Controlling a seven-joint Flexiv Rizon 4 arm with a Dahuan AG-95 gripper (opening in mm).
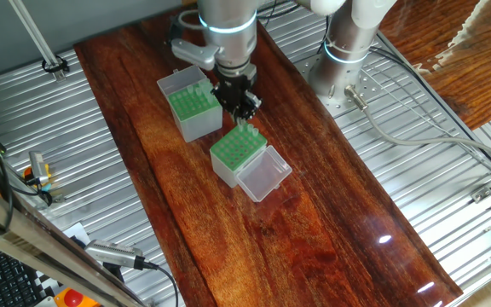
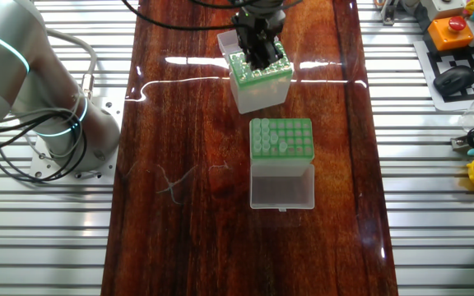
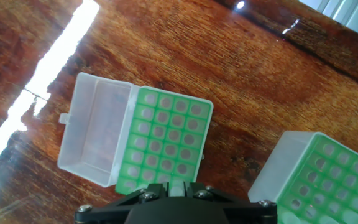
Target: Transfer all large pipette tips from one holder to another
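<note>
The large pipette tips (image 2: 268, 134), slender whitish translucent plastic cones, sit in the green perforated rack of the small whitish translucent box (image 2: 281, 140); from the other fixed view a few pale round tops show along the left part of that rack, and their exact number cannot be told. In the hand view the rack (image 3: 163, 144) shows as a grid of round holes with pale centres, and which holes are filled cannot be told. The box's clear tray-like hinged lid (image 2: 282, 184) lies folded open flat on the wood, touching the box on the side away from the arm.

Just beside this box, apart from it, stands the grey-sided, slightly taller box with its own green perforated rack (image 1: 191, 104) and its whitish translucent lid (image 1: 179, 81) swung open behind it.

The black two-finger gripper (image 1: 244, 112) hangs between the two boxes in one fixed view, above the near edge of the whitish box's rack. Something thin and pale shows at its tips over that rack, but whether the fingers clasp a tip, and how far apart they are, cannot be told.

Both boxes rest on a dark reddish-brown glossy wooden tabletop (image 2: 188, 222), flanked by ribbed metal surfaces (image 2: 48, 238).
</note>
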